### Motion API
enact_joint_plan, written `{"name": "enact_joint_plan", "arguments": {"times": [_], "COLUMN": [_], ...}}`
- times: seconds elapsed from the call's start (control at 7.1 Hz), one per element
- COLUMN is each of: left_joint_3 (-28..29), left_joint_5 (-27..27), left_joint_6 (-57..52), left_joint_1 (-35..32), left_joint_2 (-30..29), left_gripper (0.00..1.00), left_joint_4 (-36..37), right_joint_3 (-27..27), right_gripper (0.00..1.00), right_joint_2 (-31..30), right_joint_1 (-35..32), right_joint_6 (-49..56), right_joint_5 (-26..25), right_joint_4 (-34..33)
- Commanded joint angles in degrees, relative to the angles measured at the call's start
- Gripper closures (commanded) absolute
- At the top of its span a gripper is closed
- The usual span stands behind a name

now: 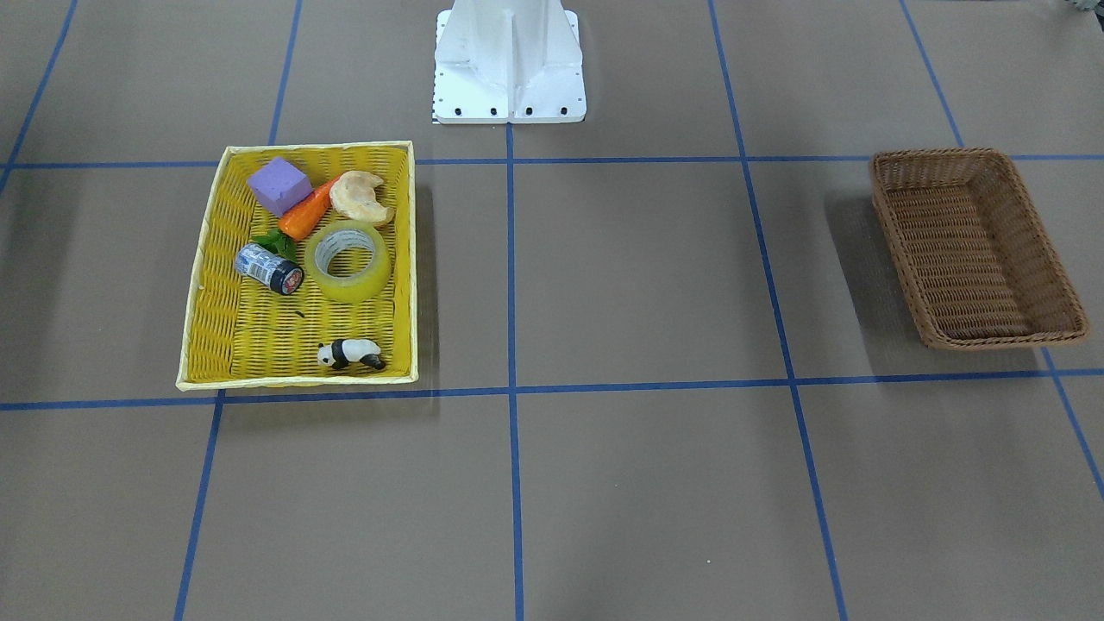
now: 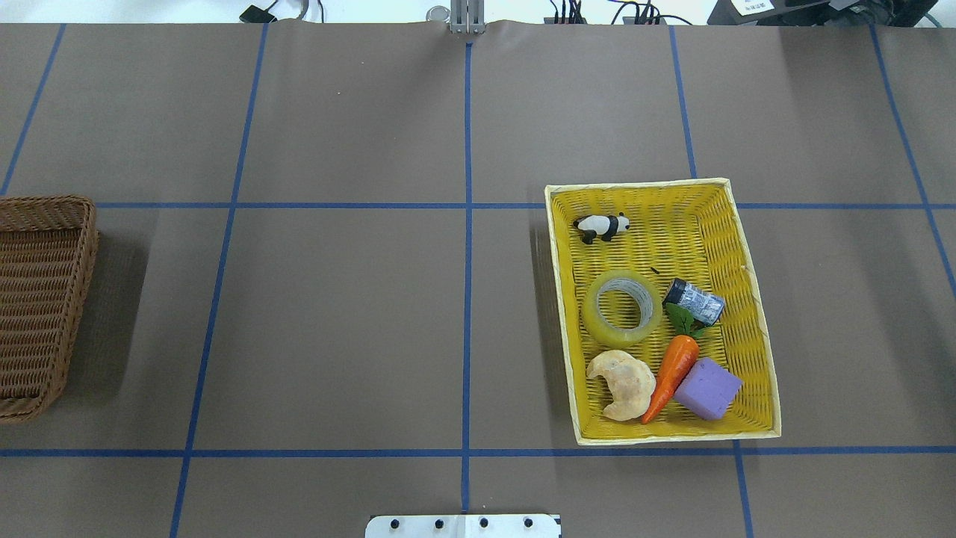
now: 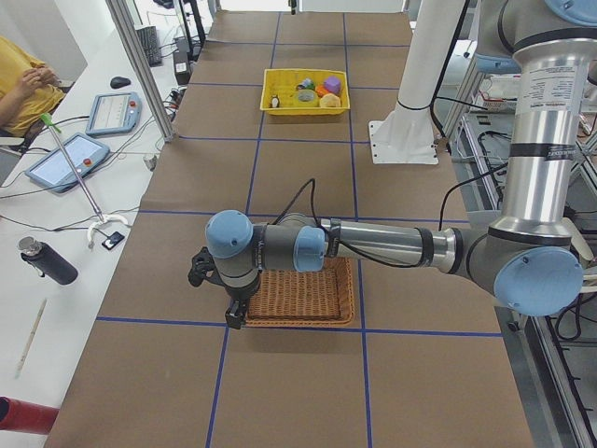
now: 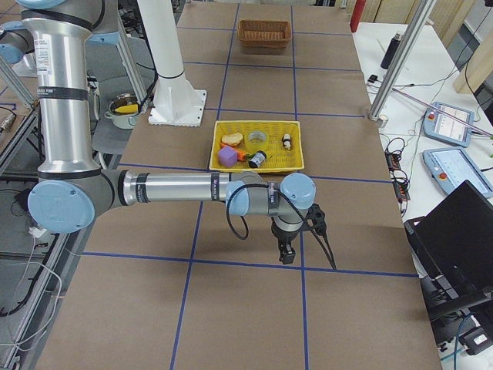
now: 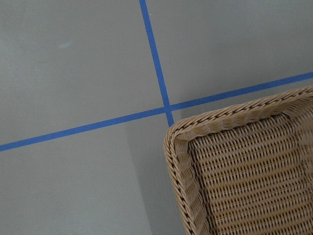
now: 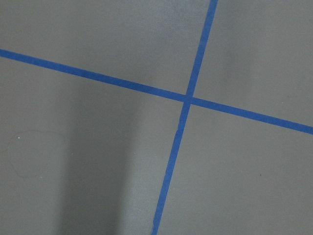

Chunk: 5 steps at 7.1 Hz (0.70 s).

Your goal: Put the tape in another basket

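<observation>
Bright yellow squarish woven basket sits on the brown paper-covered worktop, on the robot's right half, and holds six things. The wide roll of translucent yellow packing tape lies flat near the basket's middle, hole up. Just beside it is a small cylindrical can with a black cap, on its side. Toward the robot's base are an orange toy carrot with green leaves, a purple foam block and a pale croissant-shaped piece, clustered close together. A small black-and-white panda figure lies apart, at the end farthest from the base. The dark-brown oblong wicker basket stands well apart on the robot's left half; its woven floor shows in full from the front-facing camera, while the overhead view cuts it at the frame edge. Neither of those two views shows an arm. Only the side views do. The left end effector hangs, pointing down, at an outer corner of the brown basket; the left wrist view shows that corner and a crossing of blue tape lines. The right end effector hangs over bare worktop beyond the yellow basket; its wrist view shows only crossing lines. Both end effectors are fully open, and neither grips anything.
</observation>
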<state>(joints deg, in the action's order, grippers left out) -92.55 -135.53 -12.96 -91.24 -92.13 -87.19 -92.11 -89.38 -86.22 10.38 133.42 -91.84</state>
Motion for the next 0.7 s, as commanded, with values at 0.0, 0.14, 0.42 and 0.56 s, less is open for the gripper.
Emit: {"name": "enact_joint_plan", "arguments": {"times": [0.0, 0.14, 0.42, 0.56], "left_joint_3": [-0.70, -0.62, -0.70, -0.97], "left_joint_5": [-0.35, 0.00, 0.00, -0.09], "left_joint_6": [0.04, 0.31, 0.39, 0.48], "left_joint_1": [-0.08, 0.01, -0.08, -0.08], "left_joint_2": [-0.06, -0.06, -0.50, -0.76], "left_gripper": [0.01, 0.01, 0.01, 0.01], "left_joint_4": [0.00, 0.00, 0.00, -0.17], "right_joint_3": [-0.09, 0.00, -0.09, -0.70], "right_gripper": [0.00, 0.00, 0.00, 0.00], "right_joint_2": [0.00, 0.17, 0.79, 1.83], "right_joint_1": [0.00, 0.00, 0.09, 0.00], "right_joint_6": [-0.01, -0.01, -0.01, -0.09], "right_joint_5": [0.00, 0.00, 0.09, 0.35], "right_joint_4": [0.00, 0.00, 0.00, 1.30]}}
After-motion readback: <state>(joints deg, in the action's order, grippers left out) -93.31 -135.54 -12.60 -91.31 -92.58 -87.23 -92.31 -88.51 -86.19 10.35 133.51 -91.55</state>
